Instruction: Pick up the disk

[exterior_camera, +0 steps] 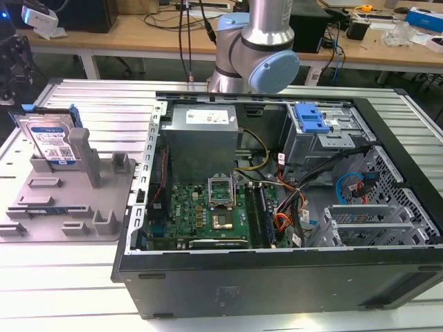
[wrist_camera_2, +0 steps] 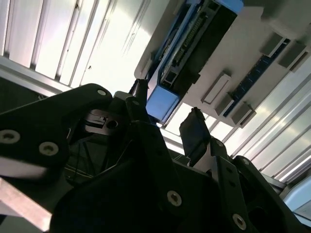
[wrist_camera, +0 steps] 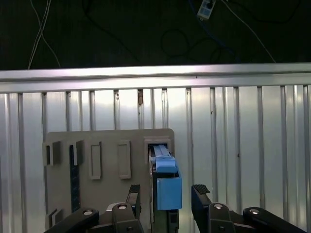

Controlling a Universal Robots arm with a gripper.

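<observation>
The disk stands on edge in the grey holder at the exterior view's left, silver with a white-and-blue label and blue side rails. In the first wrist view the disk is seen end-on, a blue rail towards the camera, in a slot of the holder. My gripper is open, with one black finger on each side of the disk's line and nothing held. In the second wrist view the gripper hangs apart from the disk, not touching it.
An open computer case takes up the middle and the exterior view's right, with a blue drive-bay clip inside. The arm rises behind it. The ribbed metal table ends at an edge beyond the holder.
</observation>
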